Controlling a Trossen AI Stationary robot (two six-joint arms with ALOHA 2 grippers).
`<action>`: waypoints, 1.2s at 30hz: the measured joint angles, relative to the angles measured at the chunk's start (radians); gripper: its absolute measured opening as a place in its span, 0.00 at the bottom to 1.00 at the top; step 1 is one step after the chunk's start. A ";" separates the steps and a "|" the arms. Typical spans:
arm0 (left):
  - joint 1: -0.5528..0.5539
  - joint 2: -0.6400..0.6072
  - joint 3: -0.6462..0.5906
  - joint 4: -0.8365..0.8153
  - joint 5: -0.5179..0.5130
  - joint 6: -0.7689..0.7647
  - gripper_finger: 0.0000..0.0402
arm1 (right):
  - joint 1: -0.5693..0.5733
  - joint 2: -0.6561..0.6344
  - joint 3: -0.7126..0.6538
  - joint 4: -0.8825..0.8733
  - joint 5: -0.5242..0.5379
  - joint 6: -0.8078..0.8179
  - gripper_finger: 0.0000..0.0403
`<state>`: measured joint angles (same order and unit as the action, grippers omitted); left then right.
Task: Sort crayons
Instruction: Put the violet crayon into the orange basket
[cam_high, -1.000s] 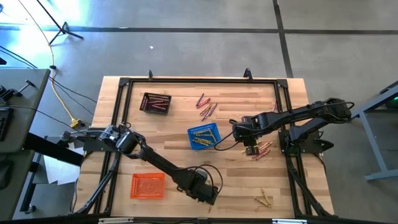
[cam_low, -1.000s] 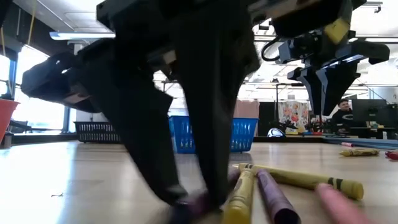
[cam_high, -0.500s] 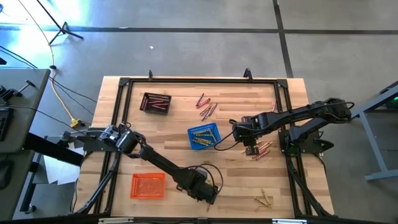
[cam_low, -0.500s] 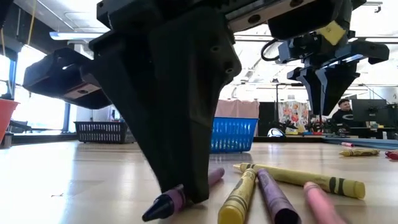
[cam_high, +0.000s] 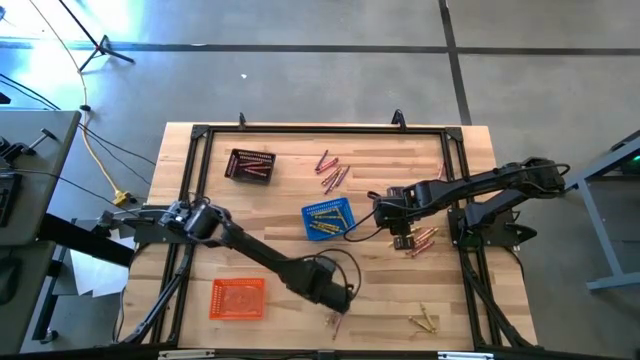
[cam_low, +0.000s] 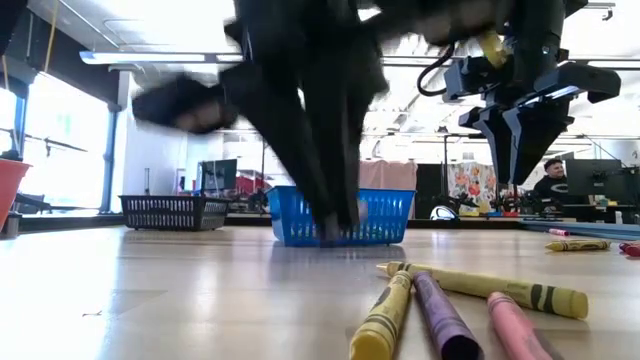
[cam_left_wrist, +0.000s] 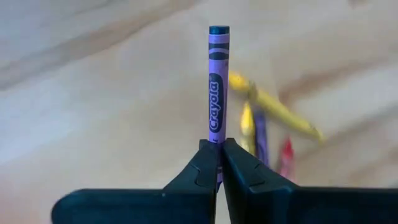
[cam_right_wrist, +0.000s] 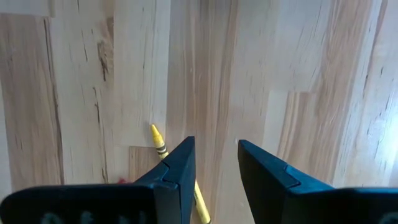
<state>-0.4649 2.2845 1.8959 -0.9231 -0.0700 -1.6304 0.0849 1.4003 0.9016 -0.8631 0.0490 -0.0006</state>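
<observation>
My left gripper (cam_high: 333, 296) is shut on a purple crayon (cam_left_wrist: 217, 81) near the table's near edge, above loose yellow, purple and pink crayons (cam_low: 445, 318) that lie flat on the wood. In the low view it shows blurred (cam_low: 335, 222) in front of the blue basket (cam_low: 345, 215). My right gripper (cam_high: 401, 240) hangs open to the right of the blue basket (cam_high: 328, 220), beside a small heap of crayons (cam_high: 422, 240). A yellow crayon (cam_right_wrist: 158, 142) lies under it, partly hidden by one finger. My left gripper pinches the purple crayon between its two fingertips at the lower part of its paper wrapper (cam_left_wrist: 217, 138). The fingers come from above, pointing steeply down. The crayon sticks out past the fingertips, flat end (cam_left_wrist: 218, 30) farthest out, lifted clear of the table.
A black basket (cam_high: 250, 165) with crayons stands far left, an orange basket (cam_high: 238, 298) near left. More crayons lie at the far middle (cam_high: 330, 172) and near right (cam_high: 425, 322). A dark frame (cam_high: 320, 130) rims the table. A person (cam_low: 553, 180) sits in the room beyond.
My left gripper stood open around the purple crayon lying on the table, shut on it, then rose and drew toward the far edge. The crayon has come off the wood; the other crayons beside it stayed put.
</observation>
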 joint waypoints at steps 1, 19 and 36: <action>-0.004 -0.017 0.001 -0.028 0.001 -0.004 0.00 | 0.000 0.000 0.000 0.001 0.000 0.000 0.27; -0.243 -0.276 0.000 -0.650 0.004 -0.432 0.00 | 0.000 0.000 0.000 0.069 -0.001 0.158 0.27; -0.311 -0.241 -0.153 -0.573 0.036 -0.447 0.12 | 0.000 0.000 0.000 0.183 -0.001 0.210 0.27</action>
<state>-0.7761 2.0437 1.7432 -1.4957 -0.0341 -2.0774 0.0849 1.4006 0.9020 -0.6804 0.0484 0.2098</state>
